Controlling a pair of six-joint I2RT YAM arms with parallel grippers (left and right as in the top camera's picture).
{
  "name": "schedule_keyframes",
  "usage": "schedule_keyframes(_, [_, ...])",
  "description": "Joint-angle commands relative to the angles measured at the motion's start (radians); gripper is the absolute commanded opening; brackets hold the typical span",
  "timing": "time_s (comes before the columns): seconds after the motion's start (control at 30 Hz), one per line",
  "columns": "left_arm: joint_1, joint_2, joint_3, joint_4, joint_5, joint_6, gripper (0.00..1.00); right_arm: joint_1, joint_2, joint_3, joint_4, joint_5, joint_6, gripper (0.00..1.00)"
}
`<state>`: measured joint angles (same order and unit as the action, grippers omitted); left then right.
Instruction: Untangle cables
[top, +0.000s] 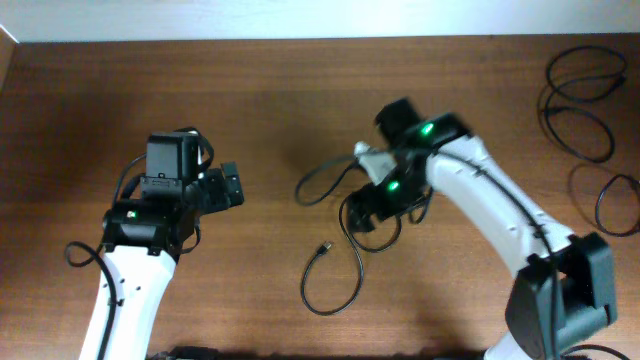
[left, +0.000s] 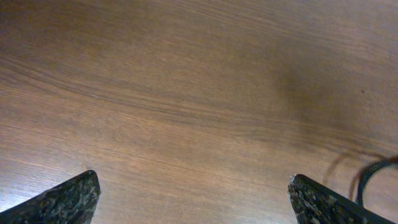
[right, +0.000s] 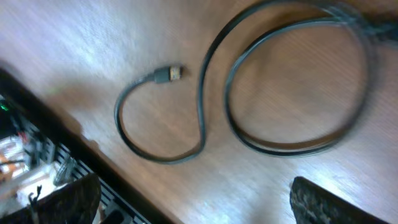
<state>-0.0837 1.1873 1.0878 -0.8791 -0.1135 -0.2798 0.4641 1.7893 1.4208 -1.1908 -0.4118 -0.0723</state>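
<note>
right tool hovering released, nearest | cables lying just ahead of it, loops stretching sideways on desk | left tool released, idling well apart

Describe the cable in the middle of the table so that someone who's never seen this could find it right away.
On the wooden table, look near the centre, under the right arm. The cable sprawls from there toward the robot's edge in open loops, its plug lying free. Unlike the coils at the far right edge, it is spread out.
</note>
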Motion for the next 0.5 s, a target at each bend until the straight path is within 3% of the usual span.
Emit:
schedule_keyframes(0.0, [0.010,-0.008,0.004,-0.006,-0.011,0.012,0.99,0.089,-0.008,-0.143,0.133,0.001,0.084,0.96])
schedule_keyframes(0.2, [0.010,-0.008,0.004,-0.006,-0.006,0.011,0.99,0.203,-0.008,-0.293,0.383,0.055,0.212,0.92])
schedule_keyframes(0.43, [0.010,-0.008,0.004,-0.010,-0.007,0.011,0.99,0.203,0.075,-0.300,0.505,0.152,0.224,0.89])
schedule_keyframes(0.47, [0.010,-0.008,0.004,-0.010,-0.007,0.011,0.99,0.203,0.095,-0.300,0.512,0.150,0.224,0.83])
